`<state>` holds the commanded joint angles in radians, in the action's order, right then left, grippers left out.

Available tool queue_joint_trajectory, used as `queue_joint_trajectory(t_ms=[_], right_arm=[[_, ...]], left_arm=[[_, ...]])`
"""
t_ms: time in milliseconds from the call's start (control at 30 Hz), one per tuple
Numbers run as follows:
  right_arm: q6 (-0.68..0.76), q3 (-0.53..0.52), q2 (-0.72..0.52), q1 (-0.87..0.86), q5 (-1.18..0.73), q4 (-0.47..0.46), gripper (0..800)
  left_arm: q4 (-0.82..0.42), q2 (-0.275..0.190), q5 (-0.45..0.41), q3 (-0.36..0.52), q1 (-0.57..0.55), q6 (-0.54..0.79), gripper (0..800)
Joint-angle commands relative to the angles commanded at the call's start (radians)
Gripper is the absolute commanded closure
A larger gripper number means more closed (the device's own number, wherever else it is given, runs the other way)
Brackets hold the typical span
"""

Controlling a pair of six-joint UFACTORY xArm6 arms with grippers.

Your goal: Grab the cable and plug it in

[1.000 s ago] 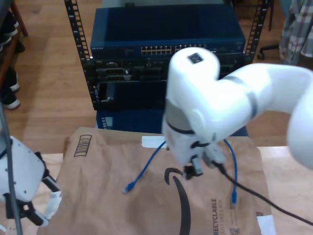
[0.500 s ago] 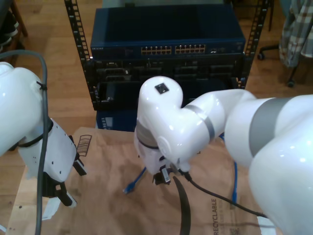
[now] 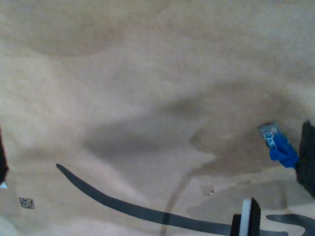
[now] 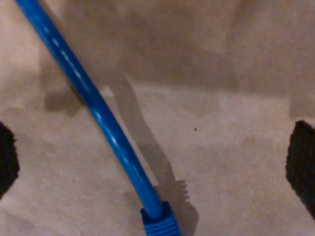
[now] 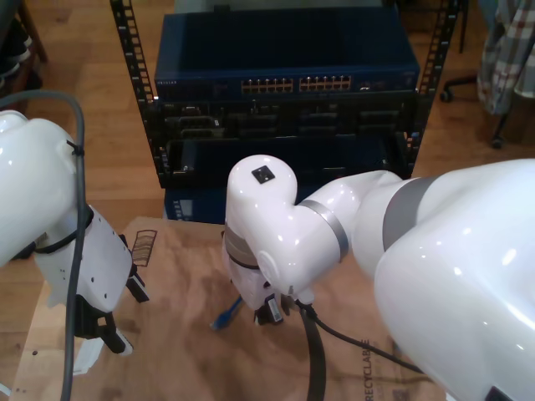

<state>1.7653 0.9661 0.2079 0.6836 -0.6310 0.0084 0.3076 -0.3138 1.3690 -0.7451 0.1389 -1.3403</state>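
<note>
The cable is thin and bright blue. One stretch of it (image 4: 98, 113) runs across brown cardboard and ends in a ribbed blue boot. My second gripper (image 4: 155, 164) hovers close above it, open, with a dark finger on either side and the cable nearer one of them. In the exterior view that gripper (image 5: 272, 311) hangs under the big white arm, just right of the cable's plug end (image 5: 224, 317). My first gripper (image 3: 155, 162) is open over bare cardboard, and a clear plug on a blue boot (image 3: 275, 142) lies near one finger. That gripper (image 5: 117, 317) stands at the exterior view's left.
A flattened cardboard box (image 5: 175, 334) with a black printed curve covers the table. Behind it stands a black rack holding a blue network switch (image 5: 284, 83) with rows of ports. A black robot cable (image 5: 351, 338) trails over the cardboard toward the exterior view's right.
The big white arm swung toward the exterior view's left and came down over the cable's plug end. The other arm came further into view at the exterior view's left.
</note>
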Motion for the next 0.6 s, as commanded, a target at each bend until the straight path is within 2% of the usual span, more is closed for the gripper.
queue_joint_trajectory(t_ms=[300, 600], right_arm=[[0.002, -0.003, 0.002, 0.000, 0.021, 0.000, 136], [0.002, 0.009, 0.038, -0.002, 0.023, -0.002, 154]], left_arm=[[0.000, -0.002, 0.002, 0.000, 0.000, 0.000, 2], [0.000, -0.003, 0.003, 0.000, 0.002, 0.000, 2]])
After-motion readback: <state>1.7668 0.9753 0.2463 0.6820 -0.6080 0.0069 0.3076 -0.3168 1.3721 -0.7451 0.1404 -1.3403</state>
